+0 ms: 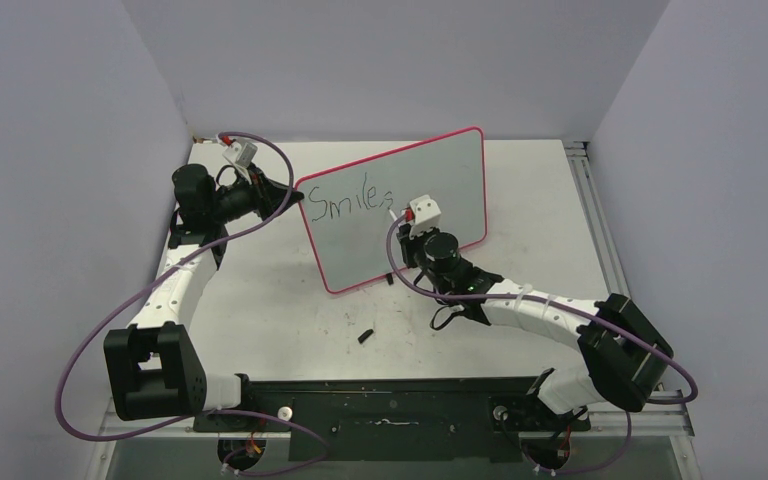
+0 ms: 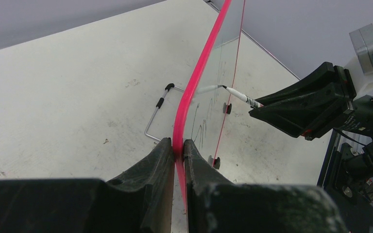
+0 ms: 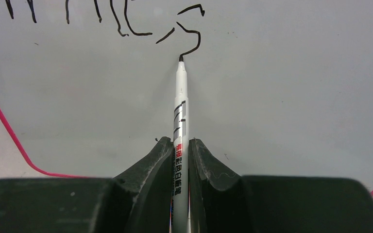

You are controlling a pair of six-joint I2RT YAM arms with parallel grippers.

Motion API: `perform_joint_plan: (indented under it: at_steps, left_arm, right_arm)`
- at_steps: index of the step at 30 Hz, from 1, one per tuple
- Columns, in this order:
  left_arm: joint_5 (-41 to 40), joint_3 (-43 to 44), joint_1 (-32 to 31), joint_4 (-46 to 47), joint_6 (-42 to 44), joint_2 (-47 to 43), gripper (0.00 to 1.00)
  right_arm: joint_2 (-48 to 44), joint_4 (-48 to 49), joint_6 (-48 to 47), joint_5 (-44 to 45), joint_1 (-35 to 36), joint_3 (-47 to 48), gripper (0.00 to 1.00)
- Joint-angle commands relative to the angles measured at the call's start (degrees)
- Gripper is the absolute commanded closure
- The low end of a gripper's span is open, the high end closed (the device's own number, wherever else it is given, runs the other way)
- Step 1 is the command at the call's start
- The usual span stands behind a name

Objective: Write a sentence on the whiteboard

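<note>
The large rectangular whiteboard with a glossy pale grey face and a thin pink-red rim [image 1: 440,190] is standing on its lower edge near the middle of the scuffed white counter [image 1: 260,300], between the two arms, with its face turned toward the right arm.

The left gripper [image 2: 178,145] is clamping the board's left edge. Its two black fingers are pressing on the pink-red rim, one from the front and one from the back.

The right gripper [image 3: 179,143] is closed on a slim white marker with a black nib [image 3: 180,97], holding the barrel between its fingers with the nib pointing out at the board. The nib is touching the face at the lower end of the last written stroke.

Black handwriting [image 1: 358,203] reading "Smiles" is running across the upper left part of the face.

A bent metal wire stand with black sleeves [image 2: 156,114] is sitting on the counter behind the board. Whether it is touching the board cannot be told.

A small black piece [image 1: 365,336] is lying on the counter in front of the board, apart from it and too small to identify.
</note>
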Motion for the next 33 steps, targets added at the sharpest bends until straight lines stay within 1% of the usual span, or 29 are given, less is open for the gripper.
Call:
perform_joint_plan:
  at_steps: [1,8,12,18,33]
  left_arm:
    - [0.75,-0.01,0.14,0.67,0.97,-1.73,1.00]
    - [0.74,-0.01,0.24,0.75,0.88,-1.65,1.00]
    - [0.76,0.05,0.16,0.76,0.88,-1.63,1.00]
    - [0.71,-0.12,0.13,0.76,0.88,-1.66,1.00]
    - [0.76,-0.12,0.16,0.76,0.88,-1.68,1.00]
  right_arm:
    - [-0.28,1.42,-0.09,0.32,0.92,0.68,0.95]
    - [-2.86,2.95,-0.06,1.54,1.29,0.55,0.95]
    - [-4.05,2.11,0.04,2.72,0.57,0.81,0.95]
    - [-3.52,2.33,-0.68,2.57,-0.84,1.24,0.95]
    - [-0.78,4.15,-1.98,1.44,-1.61,2.92,0.95]
